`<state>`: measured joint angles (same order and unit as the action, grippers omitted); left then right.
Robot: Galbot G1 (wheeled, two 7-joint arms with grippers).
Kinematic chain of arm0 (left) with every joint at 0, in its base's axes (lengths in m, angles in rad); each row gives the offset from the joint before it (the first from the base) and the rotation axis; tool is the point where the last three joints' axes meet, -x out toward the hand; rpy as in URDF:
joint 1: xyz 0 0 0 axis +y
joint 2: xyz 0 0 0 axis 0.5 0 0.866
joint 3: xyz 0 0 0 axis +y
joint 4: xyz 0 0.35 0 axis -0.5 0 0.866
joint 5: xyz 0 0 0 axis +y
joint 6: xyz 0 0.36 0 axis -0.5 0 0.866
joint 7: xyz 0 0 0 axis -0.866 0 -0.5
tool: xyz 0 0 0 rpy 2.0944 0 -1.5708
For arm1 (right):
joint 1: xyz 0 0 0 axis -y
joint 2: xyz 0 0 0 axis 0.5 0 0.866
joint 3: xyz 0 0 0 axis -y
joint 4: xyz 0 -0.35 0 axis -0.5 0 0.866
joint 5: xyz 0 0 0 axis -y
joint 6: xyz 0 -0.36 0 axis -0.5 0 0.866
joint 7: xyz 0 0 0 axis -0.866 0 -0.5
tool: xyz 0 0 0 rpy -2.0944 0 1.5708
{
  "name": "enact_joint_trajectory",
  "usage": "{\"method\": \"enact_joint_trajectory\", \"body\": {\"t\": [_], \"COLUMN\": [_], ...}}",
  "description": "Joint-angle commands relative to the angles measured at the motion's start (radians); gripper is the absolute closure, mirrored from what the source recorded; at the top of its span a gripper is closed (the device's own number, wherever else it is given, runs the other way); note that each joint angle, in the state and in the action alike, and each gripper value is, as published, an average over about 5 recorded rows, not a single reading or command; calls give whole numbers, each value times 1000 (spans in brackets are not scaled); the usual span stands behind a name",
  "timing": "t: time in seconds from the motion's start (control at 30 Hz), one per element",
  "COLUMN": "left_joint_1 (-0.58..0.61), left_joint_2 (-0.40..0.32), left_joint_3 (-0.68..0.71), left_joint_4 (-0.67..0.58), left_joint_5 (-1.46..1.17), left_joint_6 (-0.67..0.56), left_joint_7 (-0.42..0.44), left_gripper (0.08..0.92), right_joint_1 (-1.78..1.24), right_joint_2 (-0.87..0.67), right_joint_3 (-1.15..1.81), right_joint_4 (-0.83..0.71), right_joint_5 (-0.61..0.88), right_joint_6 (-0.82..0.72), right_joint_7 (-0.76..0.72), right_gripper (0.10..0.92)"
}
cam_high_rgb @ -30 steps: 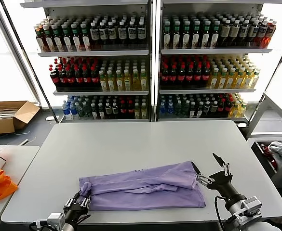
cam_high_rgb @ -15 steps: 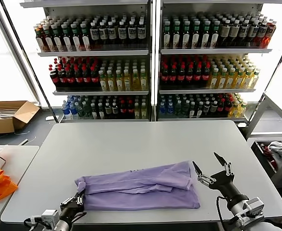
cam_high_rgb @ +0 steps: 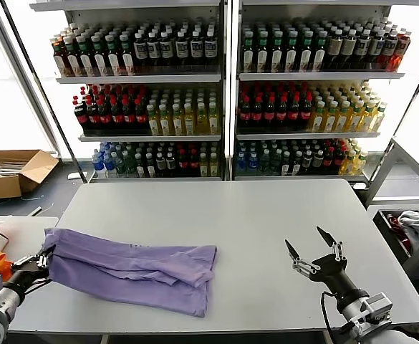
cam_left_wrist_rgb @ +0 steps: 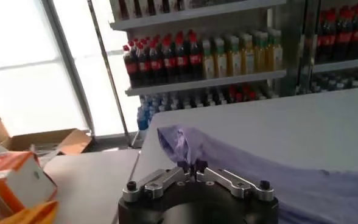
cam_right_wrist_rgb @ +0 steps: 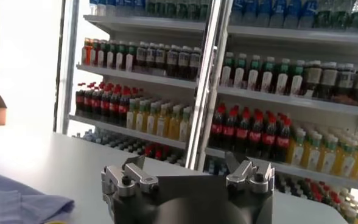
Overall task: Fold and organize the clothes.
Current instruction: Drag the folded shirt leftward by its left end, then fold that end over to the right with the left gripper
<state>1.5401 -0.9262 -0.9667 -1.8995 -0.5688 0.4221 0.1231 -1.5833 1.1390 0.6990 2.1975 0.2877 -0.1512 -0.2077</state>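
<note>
Head view: left tool (cam_high_rgb: 43, 255) is pinching the lavender T-shirt (cam_high_rgb: 134, 269) at the desk's (cam_high_rgb: 216, 215) left edge; right tool (cam_high_rgb: 311, 252) is hovering spread. Dragging should proceed slowly, preserving the folds.

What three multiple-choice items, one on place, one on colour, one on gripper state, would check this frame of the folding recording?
1. Where does the T-shirt lie on the table?
A. near the left front edge
B. at the far right corner
C. in the table's middle

2. What colour is the T-shirt?
A. orange
B. lavender
C. white

3. How is the right gripper?
A. shut on the shirt
B. open, holding nothing
C. out of view

Answers: 1 A, the shirt reaches the table's left edge, where the left gripper pinches its end. 2 B, the fabric is light purple throughout. 3 B, its fingers are spread above bare table, apart from the shirt.
</note>
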Motion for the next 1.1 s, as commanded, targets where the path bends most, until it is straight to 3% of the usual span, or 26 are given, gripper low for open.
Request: {"method": "enact_joint_trajectory", "body": {"t": [0.03,0.23,0.47,0.83,1.1], "left_joint_1": [-5,-13,-52,-145,-151], "left_joint_2": [26,-69,-99,-139,-135], "left_joint_3": [-38,279,538,631,633], "left_joint_4": [-176,-368,-267,-149,-159], "left_joint_5": [-122,-95,94,45,-19], "left_joint_6": [-4,1,-37,-2,21], "left_joint_7": [0,-71,-45,-65,-89], "left_gripper": [898,898,898,898,898], "right_joint_1": [-10,-14,-20,-52,-43], "right_joint_2": [8,32,65,111,99], "right_joint_3": [-3,-20,-18,-10,-8], "right_joint_4": [2,3,5,-4,-14], "right_joint_5": [13,1,-10,-23,-24], "right_joint_6": [-11,-18,-20,-9,-9], "right_joint_7": [1,3,6,1,0], "right_gripper": [203,203,203,203,203]}}
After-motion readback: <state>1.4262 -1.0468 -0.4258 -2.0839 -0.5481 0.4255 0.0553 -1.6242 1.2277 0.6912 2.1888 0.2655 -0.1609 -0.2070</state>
